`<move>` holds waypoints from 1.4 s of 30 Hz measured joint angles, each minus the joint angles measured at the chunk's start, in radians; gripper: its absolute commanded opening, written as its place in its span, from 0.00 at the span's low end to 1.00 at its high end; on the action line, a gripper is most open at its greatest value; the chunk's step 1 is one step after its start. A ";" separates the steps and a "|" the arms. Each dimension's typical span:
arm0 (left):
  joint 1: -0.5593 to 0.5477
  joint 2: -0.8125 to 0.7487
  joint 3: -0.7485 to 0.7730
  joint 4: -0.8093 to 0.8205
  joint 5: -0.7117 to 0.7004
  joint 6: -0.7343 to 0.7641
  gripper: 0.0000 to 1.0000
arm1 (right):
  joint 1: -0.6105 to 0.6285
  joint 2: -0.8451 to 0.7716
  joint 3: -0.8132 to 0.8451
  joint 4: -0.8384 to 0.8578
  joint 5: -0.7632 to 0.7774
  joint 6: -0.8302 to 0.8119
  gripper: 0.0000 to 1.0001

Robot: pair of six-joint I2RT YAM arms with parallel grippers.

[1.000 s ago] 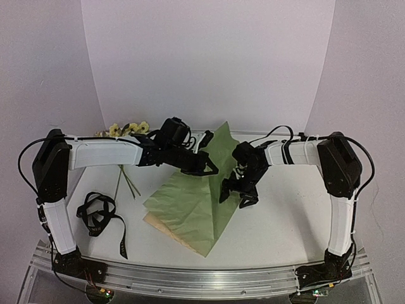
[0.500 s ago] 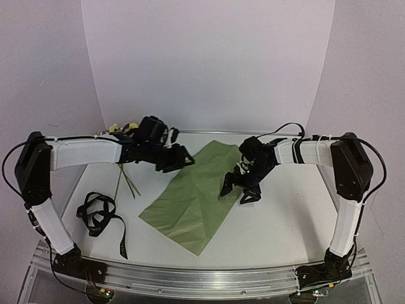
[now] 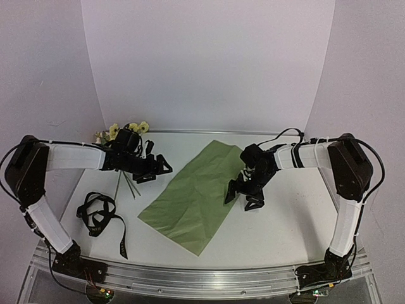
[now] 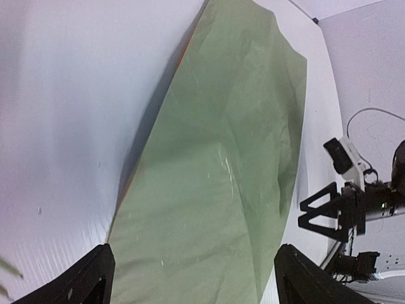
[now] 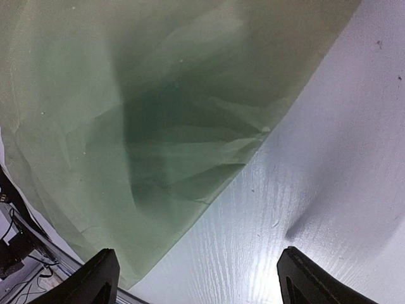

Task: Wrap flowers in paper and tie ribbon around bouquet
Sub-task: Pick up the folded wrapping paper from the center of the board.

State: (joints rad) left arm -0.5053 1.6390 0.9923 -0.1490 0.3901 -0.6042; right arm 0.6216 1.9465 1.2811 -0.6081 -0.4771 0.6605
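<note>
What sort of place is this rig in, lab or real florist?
Likely a robot lab bench, not a shop: seamless white backdrop, aluminium rail along the front, staged paper, flowers and ribbon.

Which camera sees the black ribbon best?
The top camera. It shows the whole black ribbon, lying in a loose tangle to the left of the green paper. Both wrist cameras look at the paper instead and show little or no ribbon.
</note>
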 measured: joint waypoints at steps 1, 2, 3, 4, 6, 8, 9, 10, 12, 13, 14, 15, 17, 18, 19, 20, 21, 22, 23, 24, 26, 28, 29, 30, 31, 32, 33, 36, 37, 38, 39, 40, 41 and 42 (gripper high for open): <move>0.017 0.051 0.043 0.012 0.025 0.019 0.94 | 0.000 0.000 -0.005 0.006 0.003 0.005 0.86; 0.032 0.097 0.080 0.024 0.051 0.037 0.95 | 0.000 0.000 -0.010 0.013 0.006 0.012 0.85; 0.047 0.143 0.116 0.036 0.073 0.058 0.95 | 0.000 0.001 -0.012 0.020 0.009 0.018 0.84; 0.059 0.189 0.149 0.042 0.094 0.078 0.95 | 0.000 0.001 -0.015 0.028 0.012 0.023 0.83; 0.079 0.272 0.216 0.042 0.132 0.110 0.95 | 0.000 0.002 -0.020 0.044 0.015 0.036 0.81; 0.088 0.346 0.274 0.041 0.172 0.136 0.94 | 0.000 0.004 -0.021 0.053 0.016 0.046 0.77; 0.088 0.376 0.295 0.040 0.191 0.144 0.92 | 0.000 0.005 -0.021 0.059 0.017 0.052 0.74; 0.088 0.396 0.309 0.034 0.207 0.152 0.91 | 0.000 0.008 -0.021 0.067 0.018 0.055 0.71; 0.085 0.434 0.339 0.019 0.239 0.162 0.89 | 0.000 0.013 -0.021 0.074 0.018 0.063 0.67; 0.085 0.447 0.348 0.016 0.250 0.164 0.88 | -0.001 0.015 -0.021 0.077 0.019 0.066 0.65; 0.084 0.457 0.355 0.014 0.261 0.164 0.88 | -0.002 0.016 -0.021 0.080 0.020 0.072 0.65; 0.083 0.463 0.360 0.012 0.269 0.164 0.87 | -0.002 0.019 -0.020 0.083 0.018 0.073 0.64; 0.081 0.472 0.366 0.009 0.282 0.164 0.86 | -0.003 0.025 -0.015 0.087 0.016 0.077 0.63; 0.080 0.475 0.368 0.008 0.289 0.164 0.86 | -0.004 0.029 -0.012 0.089 0.015 0.079 0.63; 0.080 0.478 0.370 0.006 0.292 0.164 0.86 | -0.004 0.032 -0.008 0.092 0.015 0.079 0.63; 0.080 0.481 0.372 0.000 0.296 0.164 0.86 | -0.004 0.036 -0.002 0.093 0.015 0.081 0.62; 0.080 0.485 0.376 -0.007 0.299 0.164 0.86 | -0.004 0.041 0.004 0.094 0.015 0.082 0.62; 0.080 0.489 0.378 -0.008 0.301 0.164 0.85 | -0.004 0.046 0.010 0.096 0.014 0.084 0.62; 0.080 0.494 0.379 -0.009 0.305 0.164 0.83 | -0.005 0.050 0.015 0.098 0.013 0.085 0.61; 0.079 0.499 0.380 -0.009 0.315 0.163 0.82 | -0.006 0.054 0.019 0.099 0.012 0.086 0.61; 0.078 0.504 0.384 -0.009 0.324 0.164 0.79 | -0.006 0.060 0.028 0.100 0.012 0.090 0.58; 0.076 0.507 0.387 -0.011 0.332 0.163 0.75 | -0.006 0.067 0.036 0.101 0.011 0.092 0.56; 0.074 0.508 0.388 -0.014 0.334 0.164 0.72 | -0.006 0.071 0.040 0.102 0.011 0.093 0.56; 0.071 0.509 0.388 -0.018 0.337 0.164 0.69 | -0.006 0.075 0.045 0.103 0.009 0.095 0.55; 0.068 0.509 0.388 -0.023 0.340 0.163 0.65 | -0.006 0.079 0.050 0.104 0.008 0.096 0.55; 0.065 0.509 0.388 -0.028 0.342 0.162 0.62 | -0.006 0.084 0.056 0.105 0.007 0.098 0.54; 0.062 0.509 0.388 -0.032 0.343 0.161 0.59 | -0.006 0.088 0.061 0.106 0.006 0.099 0.54; 0.057 0.509 0.388 -0.034 0.348 0.162 0.47 | -0.008 0.100 0.076 0.108 0.000 0.101 0.53; 0.056 0.509 0.388 -0.035 0.351 0.159 0.44 | -0.009 0.104 0.080 0.109 -0.002 0.101 0.52; 0.056 0.509 0.388 -0.035 0.353 0.160 0.40 | -0.009 0.109 0.085 0.110 -0.004 0.102 0.52; 0.055 0.509 0.388 -0.034 0.355 0.160 0.36 | -0.010 0.113 0.090 0.111 -0.007 0.102 0.52; 0.055 0.509 0.388 -0.035 0.360 0.157 0.34 | -0.010 0.116 0.095 0.111 -0.009 0.103 0.52; 0.055 0.509 0.388 -0.035 0.362 0.157 0.31 | -0.010 0.119 0.099 0.112 -0.010 0.103 0.52; 0.056 0.509 0.388 -0.035 0.366 0.156 0.26 | -0.011 0.123 0.103 0.113 -0.011 0.104 0.52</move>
State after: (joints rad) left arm -0.4497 2.1483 1.3804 -0.1838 0.7560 -0.4487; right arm 0.6110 2.0692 1.3842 -0.4954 -0.4884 0.7642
